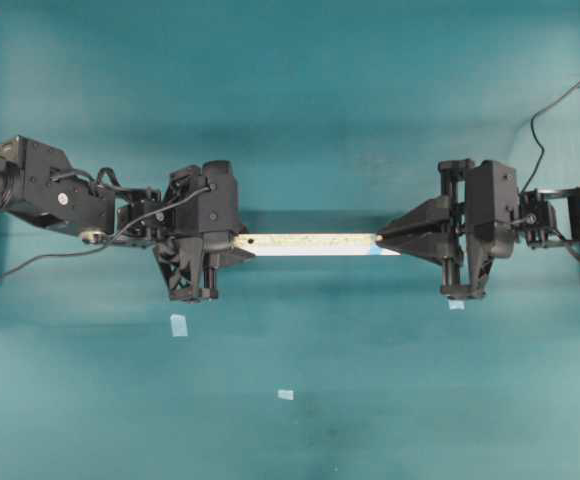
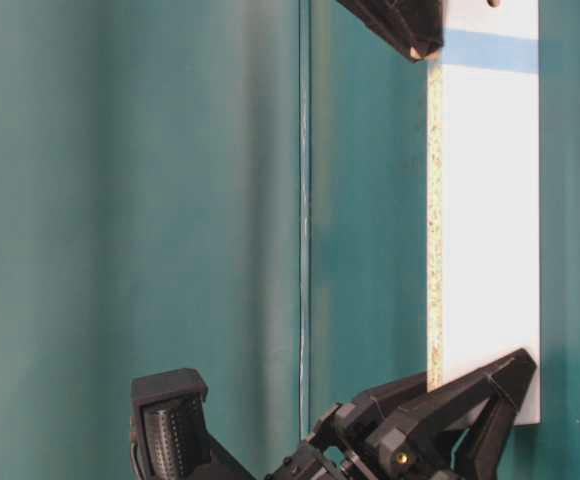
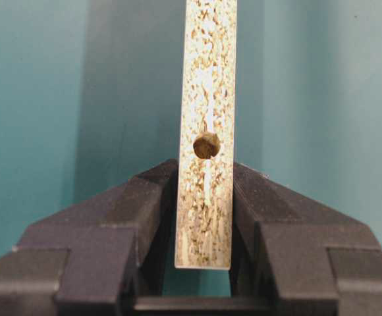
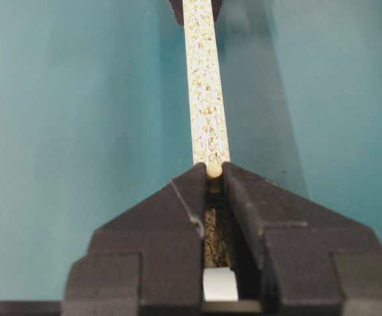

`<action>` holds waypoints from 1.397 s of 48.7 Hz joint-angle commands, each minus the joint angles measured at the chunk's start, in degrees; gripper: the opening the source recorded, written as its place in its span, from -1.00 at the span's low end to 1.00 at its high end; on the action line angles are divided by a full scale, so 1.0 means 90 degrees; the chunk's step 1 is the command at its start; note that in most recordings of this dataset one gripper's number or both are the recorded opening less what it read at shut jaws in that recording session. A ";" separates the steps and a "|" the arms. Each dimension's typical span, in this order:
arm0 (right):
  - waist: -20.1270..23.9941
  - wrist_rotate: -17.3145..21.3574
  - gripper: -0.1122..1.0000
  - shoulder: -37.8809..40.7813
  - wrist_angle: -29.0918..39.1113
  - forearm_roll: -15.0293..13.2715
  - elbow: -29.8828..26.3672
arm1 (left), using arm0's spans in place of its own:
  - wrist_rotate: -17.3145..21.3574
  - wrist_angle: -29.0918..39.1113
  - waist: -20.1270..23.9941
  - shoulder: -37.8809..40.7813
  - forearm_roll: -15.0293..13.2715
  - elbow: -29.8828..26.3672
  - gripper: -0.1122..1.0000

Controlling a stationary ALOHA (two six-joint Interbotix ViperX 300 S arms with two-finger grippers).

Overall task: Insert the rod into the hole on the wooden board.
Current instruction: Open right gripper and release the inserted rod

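My left jaws point(image 3: 204, 263) pinch one end of the long, stiff, speckled particleboard strip point(image 1: 305, 243), held on edge above the bench. My right jaws point(image 4: 214, 172) pinch the tiny cream dowel point(image 4: 214, 171) near its tip, over the strip's far end; it looks light, smooth and easily slipped.

Both arms are reaching toward the middle. The left gripper point(image 1: 232, 243) is squeezing the board point(image 1: 310, 243). The right gripper point(image 1: 382, 240) is pinching the rod point(image 4: 214, 170).
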 commanded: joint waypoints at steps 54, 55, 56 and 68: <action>-0.0283 0.0010 0.77 -0.1270 0.0801 0.0088 -0.0127 | -0.0020 0.0049 -0.0010 -0.0039 -0.0010 -0.0078 0.02; -0.0283 0.0010 0.77 -0.1270 0.0820 0.0088 -0.0127 | -0.0029 0.0059 -0.0010 -0.0039 -0.0010 -0.0078 0.13; -0.0283 0.0010 0.77 -0.1270 0.0830 0.0088 -0.0127 | -0.0049 0.0078 -0.0010 -0.0029 0.0000 -0.0078 0.24; -0.0283 0.0010 0.76 -0.1270 0.0889 0.0088 -0.0127 | -0.0059 0.0186 0.0000 -0.0059 0.0000 -0.0088 0.98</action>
